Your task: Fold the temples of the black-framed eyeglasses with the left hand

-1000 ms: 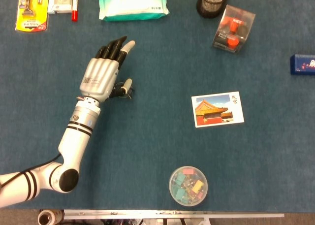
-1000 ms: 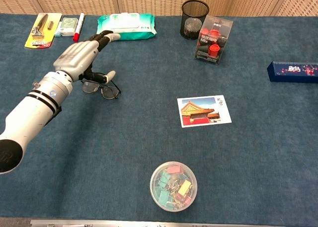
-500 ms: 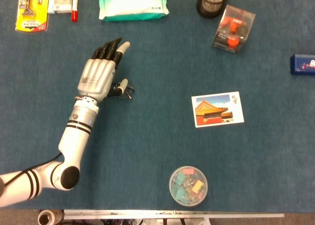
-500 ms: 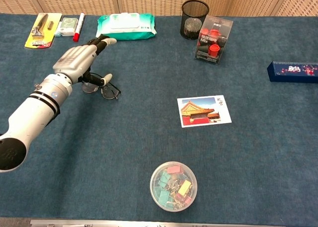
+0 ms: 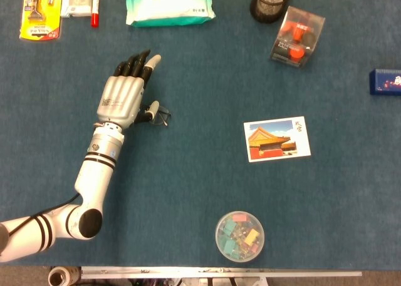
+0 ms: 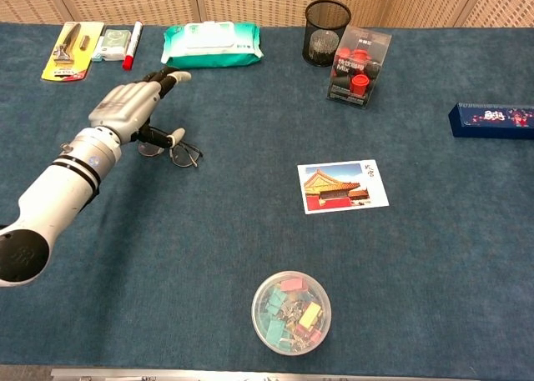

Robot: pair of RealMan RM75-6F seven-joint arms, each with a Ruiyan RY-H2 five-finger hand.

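The black-framed eyeglasses [image 5: 161, 116] [image 6: 183, 153] lie on the blue table cloth at the left. My left hand [image 5: 123, 97] [image 6: 126, 106] hovers over them, palm down, and hides most of the frame in the head view. Its fingers are stretched out toward the far edge and hold nothing. The thumb reaches down beside the lens nearest it; whether it touches the frame cannot be told. The chest view shows one lens and part of the frame sticking out to the right of the hand. My right hand is in neither view.
A green wipes pack [image 6: 213, 43], a red marker [image 6: 131, 47] and a yellow razor card [image 6: 71, 51] lie beyond the hand. Further right are a black mesh pen cup [image 6: 326, 21], a clear box with red coffee capsules, a postcard [image 6: 342, 186], a tub of clips [image 6: 291, 312] and a blue box [image 6: 491, 118].
My left hand has drifted slightly left and down over the glasses, fingers still extended. The glasses have barely moved.
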